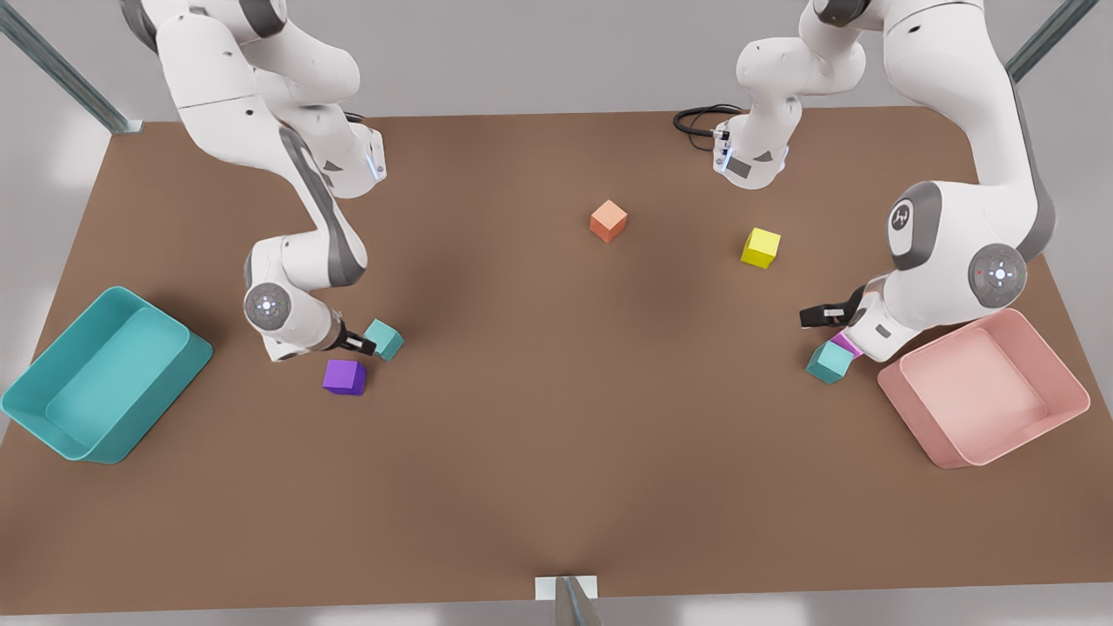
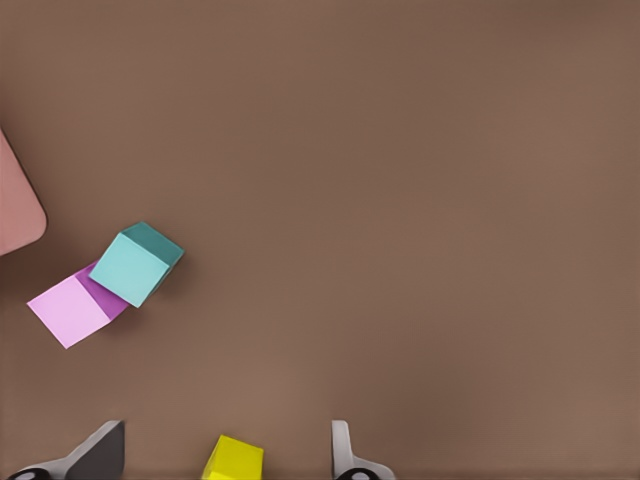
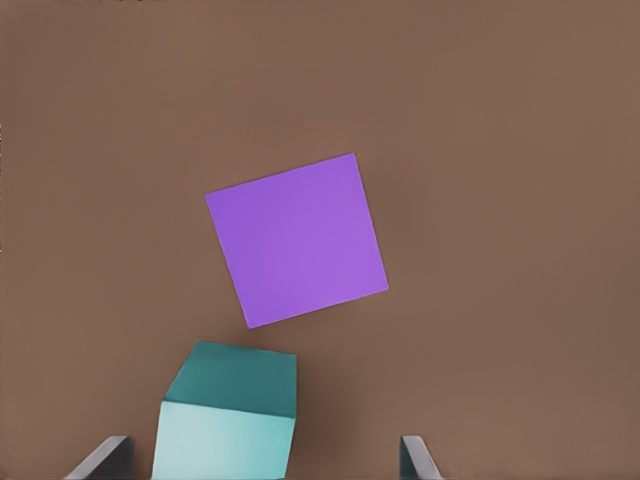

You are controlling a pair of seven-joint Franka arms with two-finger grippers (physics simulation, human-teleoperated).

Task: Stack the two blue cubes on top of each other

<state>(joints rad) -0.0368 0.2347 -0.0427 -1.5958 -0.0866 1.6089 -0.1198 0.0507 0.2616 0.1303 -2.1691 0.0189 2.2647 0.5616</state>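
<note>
A brown table [image 1: 556,452] with a matte, even top spans nearly the whole front view. Beyond its far edge stands a plain pale grey wall [image 1: 539,52]. Two grey metal struts slant in the upper corners, one at the front view's left [image 1: 61,74] and one at its right [image 1: 1048,39]. A small pale bracket [image 1: 565,589] with a grey post sits at the middle of the table's near edge. A pale grey floor [image 1: 35,200] shows past the table's sides. Light is soft and diffuse, with faint blurred shadows on the tabletop.
</note>
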